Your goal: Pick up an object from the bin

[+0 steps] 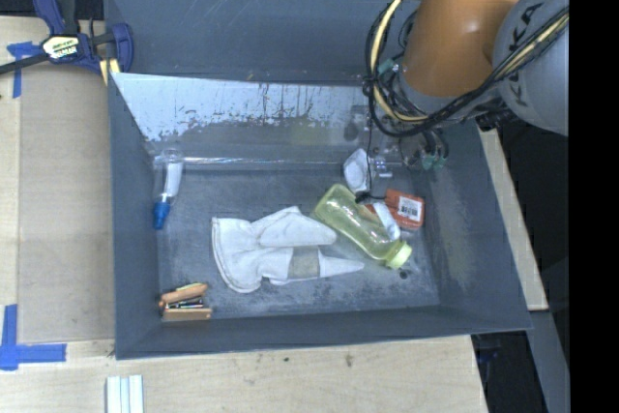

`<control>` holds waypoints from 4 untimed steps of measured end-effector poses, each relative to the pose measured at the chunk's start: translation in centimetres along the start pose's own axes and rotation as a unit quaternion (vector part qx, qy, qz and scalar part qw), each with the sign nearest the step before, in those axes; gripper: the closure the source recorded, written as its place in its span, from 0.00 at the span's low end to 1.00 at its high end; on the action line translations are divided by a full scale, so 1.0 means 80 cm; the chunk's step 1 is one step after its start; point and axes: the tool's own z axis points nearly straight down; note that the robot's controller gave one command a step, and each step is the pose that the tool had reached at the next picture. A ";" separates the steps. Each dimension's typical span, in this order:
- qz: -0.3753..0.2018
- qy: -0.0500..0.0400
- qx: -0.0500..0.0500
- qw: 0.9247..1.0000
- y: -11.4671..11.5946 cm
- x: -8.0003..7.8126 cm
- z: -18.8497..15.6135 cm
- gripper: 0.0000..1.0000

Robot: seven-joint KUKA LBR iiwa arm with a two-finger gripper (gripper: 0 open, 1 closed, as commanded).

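Note:
My gripper [372, 177] reaches down at the right of the bin, under the orange wrist cover, its tip just above the upper end of a pale green plastic bottle [363, 227] that lies on its side. A small orange packet with a white barcode label [407, 209] lies right of the bottle, close to the gripper. A small crumpled white piece [356, 170] sits just left of the gripper tip. Whether anything is between the fingers is hidden.
A white cloth [276, 250] lies spread in the middle of the bin floor. A clear tube with a blue tip [166, 193] lies at the left. A small brown and black object [185, 301] sits in the front left corner.

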 end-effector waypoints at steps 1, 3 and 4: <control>0.000 -0.004 0.000 1.000 0.000 -0.002 -0.007 0.00; -0.070 -0.005 0.000 0.998 0.036 0.048 0.097 0.00; -0.090 -0.004 0.000 0.996 0.039 0.020 0.139 1.00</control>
